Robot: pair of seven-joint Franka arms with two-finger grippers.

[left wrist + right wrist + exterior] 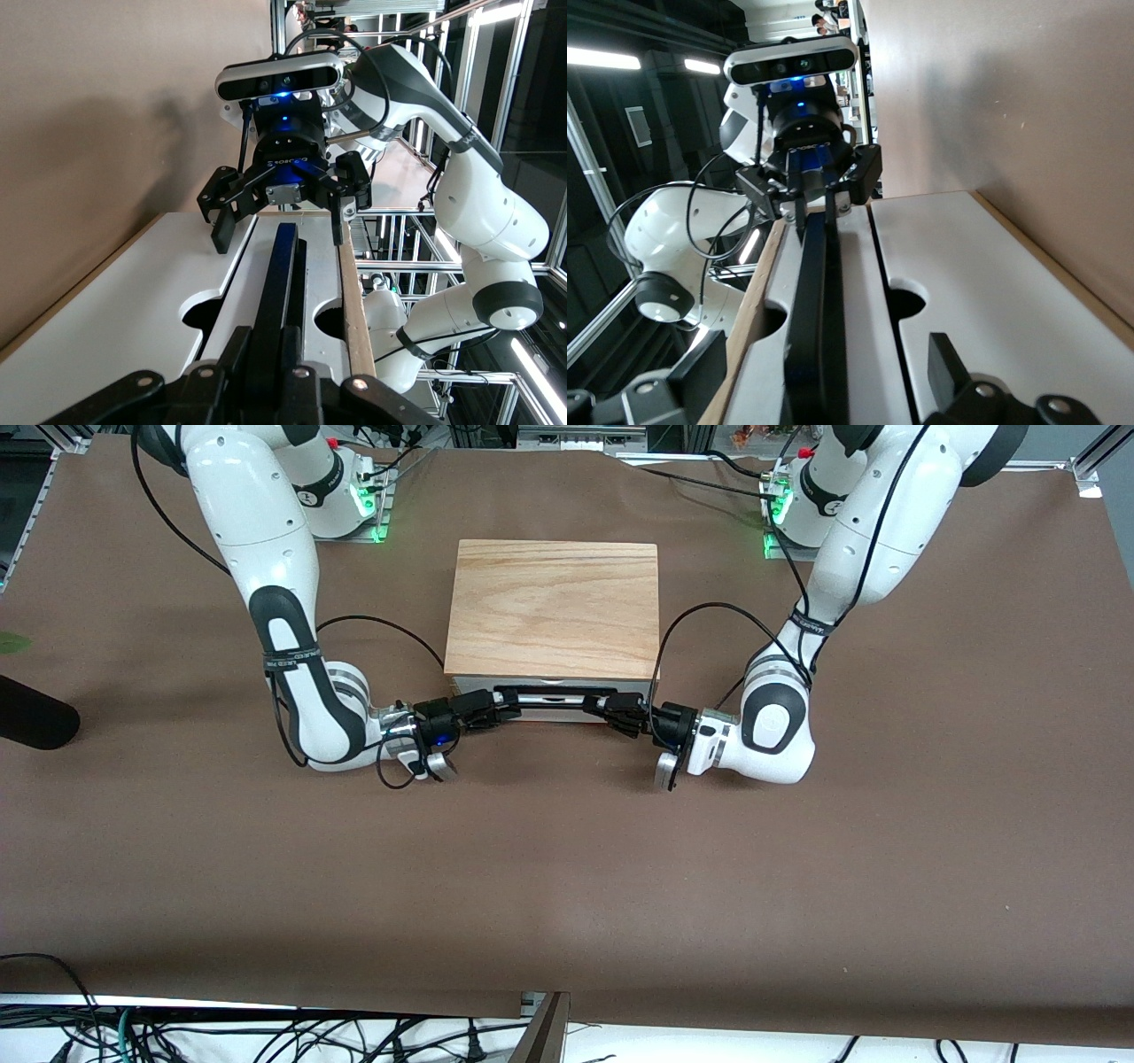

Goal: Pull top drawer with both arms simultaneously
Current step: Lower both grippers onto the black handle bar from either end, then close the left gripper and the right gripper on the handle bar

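Note:
The top drawer [467,685] has a white front under the box's wood top slab [554,607] and looks shut. Its thin black bar handle [554,698] runs along the front. My left gripper [601,708] is shut on the handle's end toward the left arm; in the left wrist view [282,341] both fingers press the bar [283,266]. My right gripper [507,707] is open at the other end, its fingers [948,372] spread wide on either side of the bar [811,328]. Each wrist view shows the other gripper farther along the bar: the right one [280,237], the left one [813,212].
The box stands mid-table on a brown cover [567,886]. The other white drawer front [992,301] lies just beside the top one. A black rounded object [35,713] lies at the table's edge toward the right arm's end. Cables [266,1036] hang nearest the front camera.

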